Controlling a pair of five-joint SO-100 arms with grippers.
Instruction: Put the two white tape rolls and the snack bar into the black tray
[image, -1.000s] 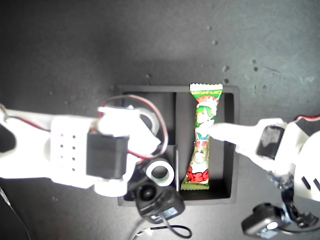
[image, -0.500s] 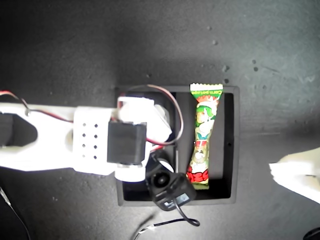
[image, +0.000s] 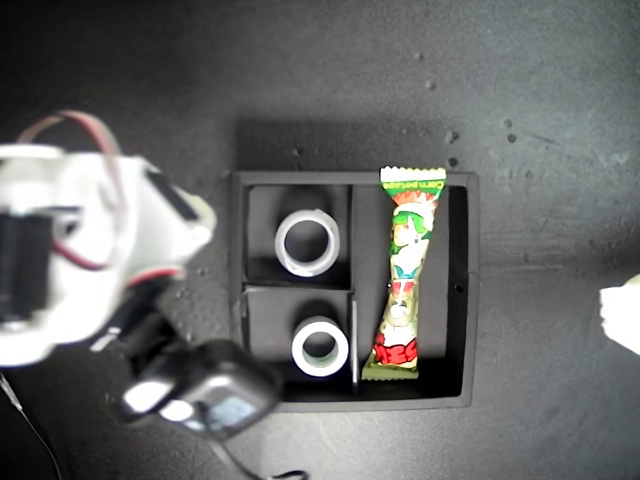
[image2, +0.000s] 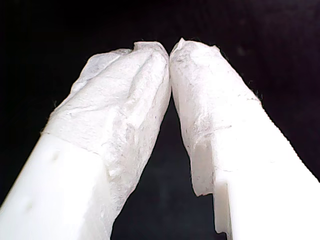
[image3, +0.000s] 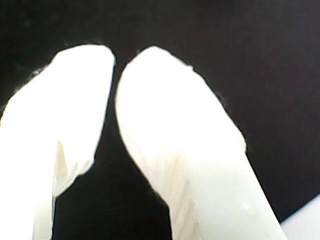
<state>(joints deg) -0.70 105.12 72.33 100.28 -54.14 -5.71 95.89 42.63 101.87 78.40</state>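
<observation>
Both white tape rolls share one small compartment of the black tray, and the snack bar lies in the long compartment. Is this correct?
Not quite. In the exterior view each small compartment of the black tray holds one roll: first tape roll, second tape roll. The snack bar does lie in the long compartment.

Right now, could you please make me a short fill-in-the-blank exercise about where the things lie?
1. The snack bar lies in the ___ compartment of the tray.
2. Each small compartment holds one tape ___.
3. The tips of my first hand are ___ and hold nothing.
4. The number of tape rolls in the tray is ___.

Missing words: long; roll; shut; two
</observation>
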